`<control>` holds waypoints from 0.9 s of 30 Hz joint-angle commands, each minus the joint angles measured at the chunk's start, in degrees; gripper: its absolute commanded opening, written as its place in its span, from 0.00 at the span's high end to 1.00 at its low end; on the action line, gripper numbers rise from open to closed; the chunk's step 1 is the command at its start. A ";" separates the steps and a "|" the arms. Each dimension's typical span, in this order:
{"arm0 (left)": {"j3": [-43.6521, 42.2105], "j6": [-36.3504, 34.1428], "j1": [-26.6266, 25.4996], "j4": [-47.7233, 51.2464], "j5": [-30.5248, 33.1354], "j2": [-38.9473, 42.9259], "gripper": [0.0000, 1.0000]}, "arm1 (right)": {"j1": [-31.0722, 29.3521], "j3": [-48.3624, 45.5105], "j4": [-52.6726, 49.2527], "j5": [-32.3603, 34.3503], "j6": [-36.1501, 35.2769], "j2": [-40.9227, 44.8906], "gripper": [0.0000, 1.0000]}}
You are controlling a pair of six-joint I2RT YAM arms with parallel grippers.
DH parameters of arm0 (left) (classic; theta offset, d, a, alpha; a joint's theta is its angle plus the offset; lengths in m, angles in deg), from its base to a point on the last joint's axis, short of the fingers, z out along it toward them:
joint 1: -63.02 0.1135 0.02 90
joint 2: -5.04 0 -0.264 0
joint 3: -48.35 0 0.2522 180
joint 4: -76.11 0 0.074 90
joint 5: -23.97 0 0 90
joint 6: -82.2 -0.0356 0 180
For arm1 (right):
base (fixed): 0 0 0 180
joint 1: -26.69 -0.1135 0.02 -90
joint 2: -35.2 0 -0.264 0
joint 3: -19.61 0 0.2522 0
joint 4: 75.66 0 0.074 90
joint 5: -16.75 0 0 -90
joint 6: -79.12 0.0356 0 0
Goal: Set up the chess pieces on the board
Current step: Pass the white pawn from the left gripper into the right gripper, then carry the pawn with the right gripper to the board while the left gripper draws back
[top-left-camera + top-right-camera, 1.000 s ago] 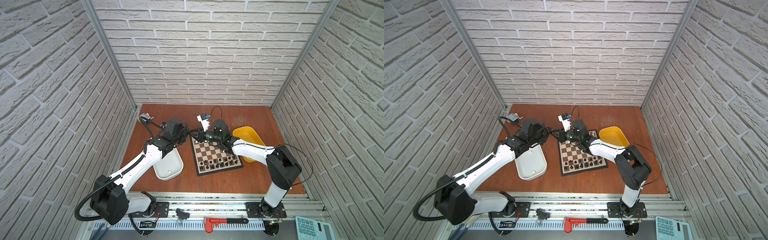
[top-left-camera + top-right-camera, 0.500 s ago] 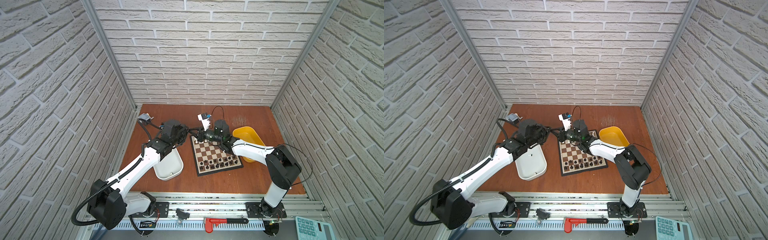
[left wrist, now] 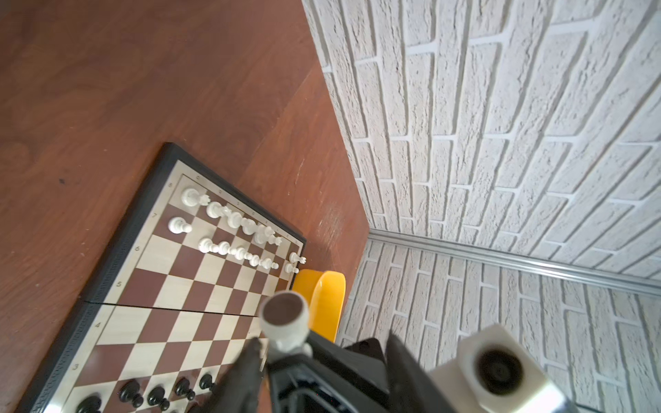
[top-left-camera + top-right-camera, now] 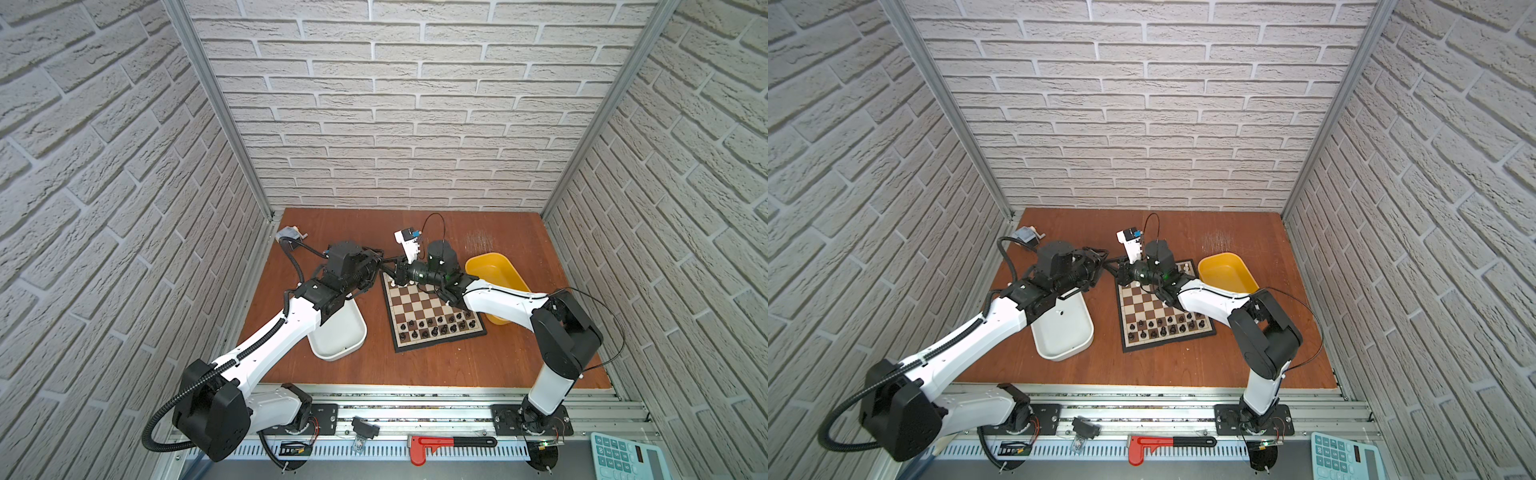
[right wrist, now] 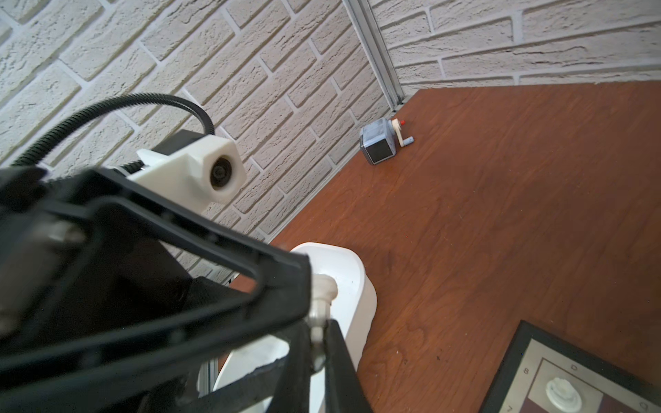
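Chess pieces (image 3: 189, 196) line the board (image 4: 415, 307) between white tub (image 4: 340, 336), yellow tub (image 4: 494, 270)

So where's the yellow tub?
In both top views the yellow tub sits on the table just right of the board, by its far corner.

- Both top views look steeply down from high above the near edge of the counter (image 4: 415, 365) toward the back wall (image 4: 395, 124), sharing all of it and the board (image 4: 432, 307).
- Left wrist view: close, low along the board toward the yellow tub (image 3: 327, 300).
- Right wrist view: close, over the white tub (image 5: 357, 282) toward the pencil sharpener (image 5: 381, 143).
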 commanded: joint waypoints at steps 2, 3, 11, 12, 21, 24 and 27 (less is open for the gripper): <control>0.12 -7.53 0.52 -4.30 0.87 0.81 0.02 | -0.08 1.26 -4.85 4.16 -2.21 4.70 0.94; 0.97 -9.53 0.57 -3.54 1.61 0.98 0.02 | 0.24 1.66 -6.63 4.96 -1.93 5.17 0.94; 3.10 -51.35 1.00 0.98 1.08 4.84 0.02 | 5.54 10.62 -32.31 10.68 -7.11 8.78 0.94; 2.34 -57.31 1.01 1.95 0.85 5.59 0.02 | 6.51 12.30 -36.78 12.01 -8.20 9.09 0.94; -12.48 -78.85 0.72 -11.34 -11.86 14.38 0.02 | 12.78 31.65 -73.87 33.33 -25.46 -0.28 0.94; -11.17 -80.90 0.59 -11.75 -17.62 10.50 0.02 | 13.86 35.43 -77.26 34.67 -26.65 -6.12 0.94; -10.18 -83.87 -0.27 -10.60 -20.84 7.29 0.02 | 14.64 40.48 -80.10 35.91 -27.25 -11.74 0.94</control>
